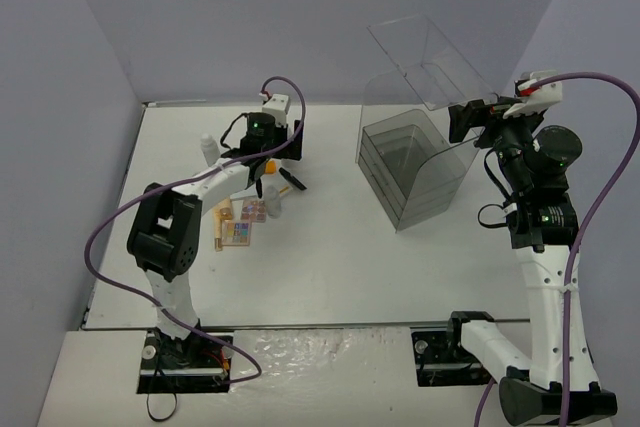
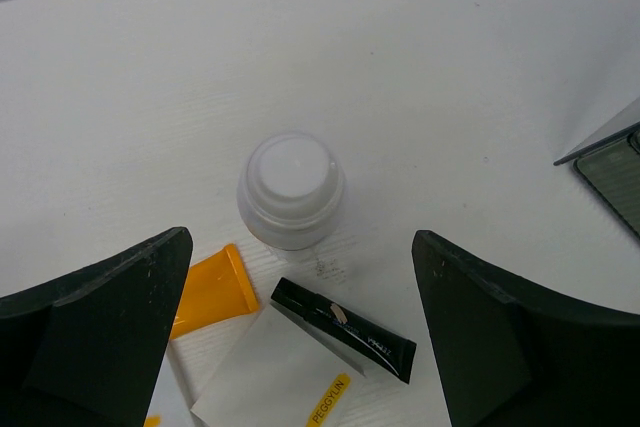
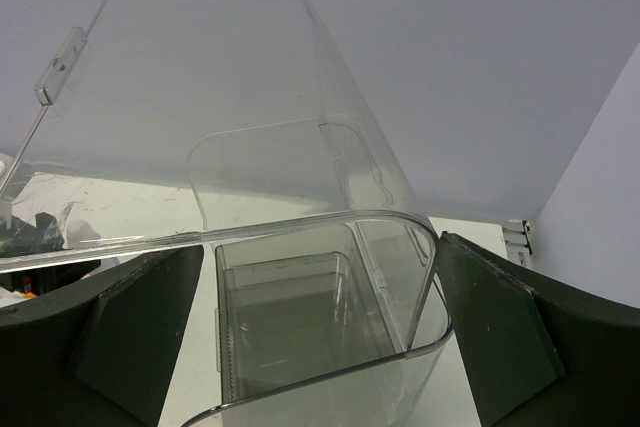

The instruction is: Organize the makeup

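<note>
On the desk right under my left tool there's an orange tube and a black tube. Just past them a white bottle stands between the jaws, which are released and not touching it. Farther off, my right tool is released too, facing the clear case, lid up.

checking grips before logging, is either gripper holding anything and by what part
Nothing is held. The left gripper is open above the white bottle; the right gripper is open by the lid, not clamping it.
</note>
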You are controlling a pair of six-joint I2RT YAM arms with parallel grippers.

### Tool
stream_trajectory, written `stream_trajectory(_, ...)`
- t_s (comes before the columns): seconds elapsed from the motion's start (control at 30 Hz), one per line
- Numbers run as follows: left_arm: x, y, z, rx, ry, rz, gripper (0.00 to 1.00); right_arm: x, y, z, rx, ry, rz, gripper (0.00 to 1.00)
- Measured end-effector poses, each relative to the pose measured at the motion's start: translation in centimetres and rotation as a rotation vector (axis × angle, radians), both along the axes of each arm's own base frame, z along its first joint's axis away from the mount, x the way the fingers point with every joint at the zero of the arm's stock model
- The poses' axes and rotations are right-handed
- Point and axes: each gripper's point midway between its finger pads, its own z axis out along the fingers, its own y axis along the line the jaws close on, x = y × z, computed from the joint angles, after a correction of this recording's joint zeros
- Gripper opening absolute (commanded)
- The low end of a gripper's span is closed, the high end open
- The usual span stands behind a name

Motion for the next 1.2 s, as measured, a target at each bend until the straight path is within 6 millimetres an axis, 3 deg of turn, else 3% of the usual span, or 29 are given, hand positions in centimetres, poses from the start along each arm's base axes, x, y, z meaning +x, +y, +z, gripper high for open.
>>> stream_trajectory(0.23, 0.6, -0.2, -1.5, 0.012, 0.011, 0.002, 0.82, 0.0, 0.0, 0.0, 0.000, 0.000, 0.001, 1.00)
stream_trajectory(0.6, 1.8, -0.7, -1.4, -0.003, -0.023, 0.002, 0.62, 0.0, 0.1, 0.0, 0.003, -0.002, 0.004, 1.00)
stream_trajectory(0.73, 1.9, -0.8, -2.1, -0.004, -0.015, 0.003, 0.48, 0.0, 0.2, 0.0, 0.004, -0.002, 0.012, 1.00)
stream_trajectory(0.97, 2.0, -0.7, -2.4, 0.001, -0.012, 0.003, 0.14, 0.0, 0.4, 0.0, 0.009, -0.001, 0.020, 1.00)
stream_trajectory(1.2, 1.7, -0.6, -1.5, 0.007, -0.019, 0.000, 0.05, 0.0, 0.4, 0.0, 0.009, -0.001, 0.020, 1.00)
